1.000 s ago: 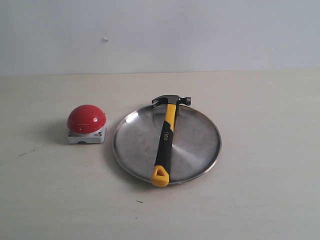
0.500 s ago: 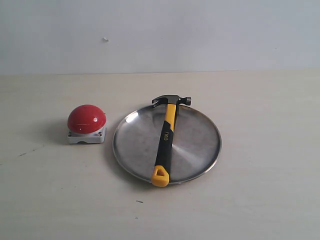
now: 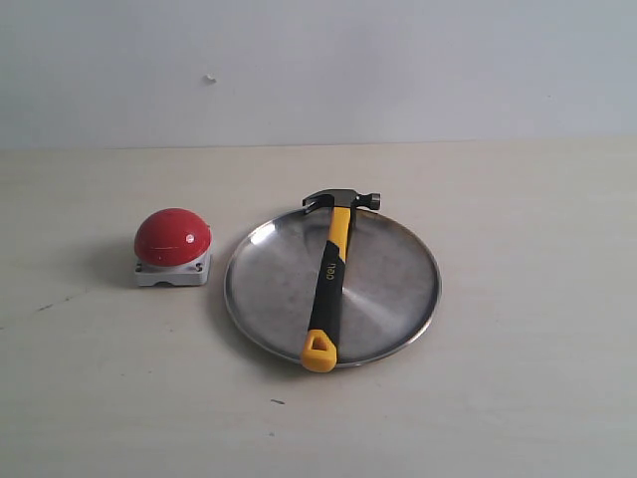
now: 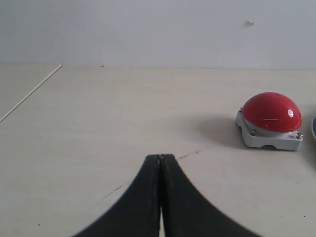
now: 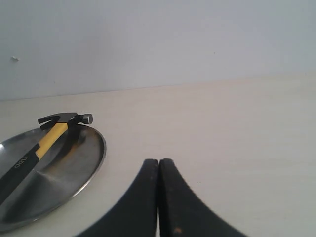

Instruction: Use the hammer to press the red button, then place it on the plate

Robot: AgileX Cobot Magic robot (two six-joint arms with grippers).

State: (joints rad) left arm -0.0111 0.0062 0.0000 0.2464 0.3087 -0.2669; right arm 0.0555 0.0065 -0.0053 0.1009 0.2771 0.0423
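hammer [image 3: 328, 289] flat across plate [image 3: 398, 269], well apart from my right fingers [image 5: 158, 163]. button [image 3: 172, 237] off ahead of left fingers [image 4: 160, 159]. both pairs clenched, empty, low over counter [image 3: 537, 378].

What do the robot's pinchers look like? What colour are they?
Both are plain black. The left gripper and the right gripper each have two smooth curved fingers, wide at the base and narrowing to thin tips. No cables or markings show, and the arms themselves are out of view.
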